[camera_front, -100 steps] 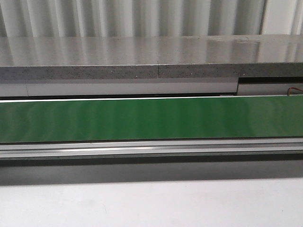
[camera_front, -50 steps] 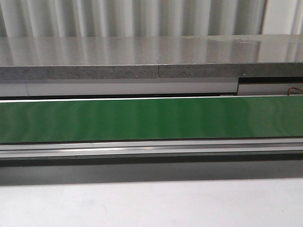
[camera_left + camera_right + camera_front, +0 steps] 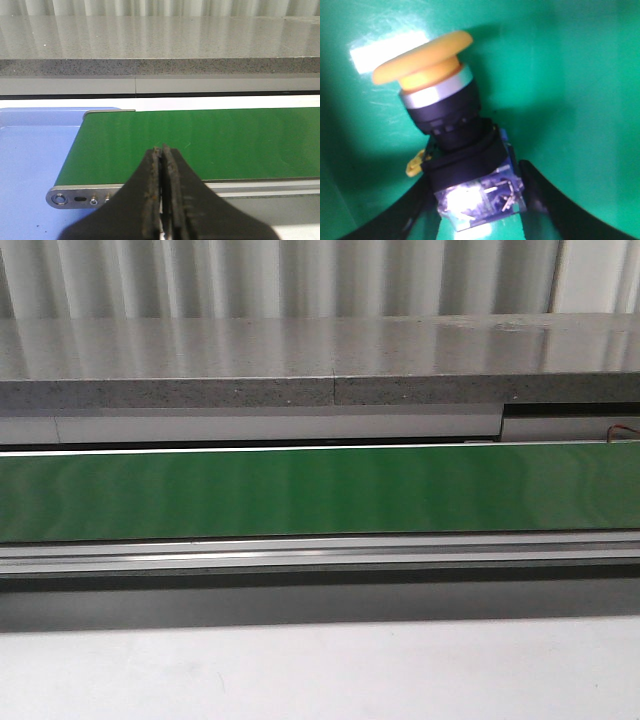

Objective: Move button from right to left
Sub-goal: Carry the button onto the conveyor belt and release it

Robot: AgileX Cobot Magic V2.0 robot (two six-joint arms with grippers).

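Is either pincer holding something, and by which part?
The right pincer grips the button by its boxy rear block. The left pincer is shut, holding nothing.

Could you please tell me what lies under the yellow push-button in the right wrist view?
A glossy green surface lies behind the yellow-capped push-button with its black collar. The right gripper fingers flank its contact block; whether it rests there is hidden.
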